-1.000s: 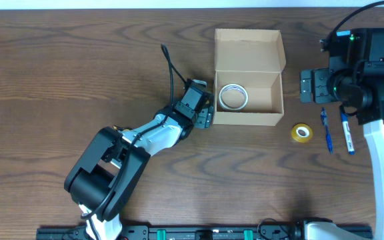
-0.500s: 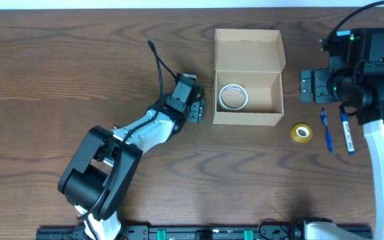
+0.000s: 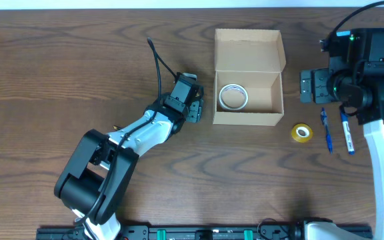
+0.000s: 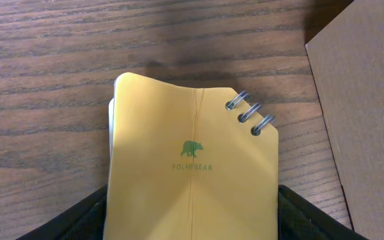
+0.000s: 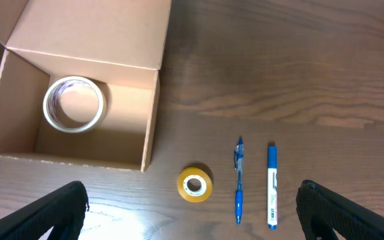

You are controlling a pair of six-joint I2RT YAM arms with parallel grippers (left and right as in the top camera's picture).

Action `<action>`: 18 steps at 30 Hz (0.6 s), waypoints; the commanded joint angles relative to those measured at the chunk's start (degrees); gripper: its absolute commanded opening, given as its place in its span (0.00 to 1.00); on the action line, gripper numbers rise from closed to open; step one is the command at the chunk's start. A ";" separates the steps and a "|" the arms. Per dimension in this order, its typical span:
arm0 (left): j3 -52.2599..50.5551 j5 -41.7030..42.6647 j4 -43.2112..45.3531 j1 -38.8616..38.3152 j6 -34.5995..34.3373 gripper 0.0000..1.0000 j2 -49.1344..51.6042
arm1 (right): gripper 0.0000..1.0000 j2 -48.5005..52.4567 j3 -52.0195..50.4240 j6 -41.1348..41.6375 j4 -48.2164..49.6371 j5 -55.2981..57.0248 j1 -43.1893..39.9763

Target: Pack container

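Currently you have one container (image 3: 245, 119) on the table (image 3: 45, 67): a tan cardboard box, right of centre and toward the far edge, with its flap lid thrown open on the far side.

Count of loose items:
- Tape rolls: two. One white tape roll (image 3: 233, 97) lies flat inside the container, in its left half. One yellow tape roll (image 3: 302, 132) lies on the table just off the container's near right corner.
- Pens: two. A blue pen (image 3: 326, 130) and a white-and-blue marker (image 3: 345, 133) lie side by side, right of the yellow roll.
- Notepads: one. A yellow spiral notepad (image 4: 192, 173) with a bear logo is held just off the wood by your left gripper.

Your left arm stretches diagonally from the near left toward the container. The left gripper (image 3: 195, 111) sits just beside its left wall, low over the table, holding the notepad, one finger on each side of it.

Your right arm stands at the right edge. The right gripper (image 3: 307, 87) is right of the container, spread wide and holding nothing.
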 commanded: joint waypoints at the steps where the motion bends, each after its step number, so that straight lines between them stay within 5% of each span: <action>1: 2.16 -0.63 -0.33 0.42 0.92 0.72 -1.86 | 0.99 0.11 1.09 -0.17 -0.20 -0.42 0.55; 18: 12.17 -2.32 -6.95 0.42 4.11 0.67 -2.54 | 0.99 0.11 1.07 -0.17 -0.24 -0.39 0.55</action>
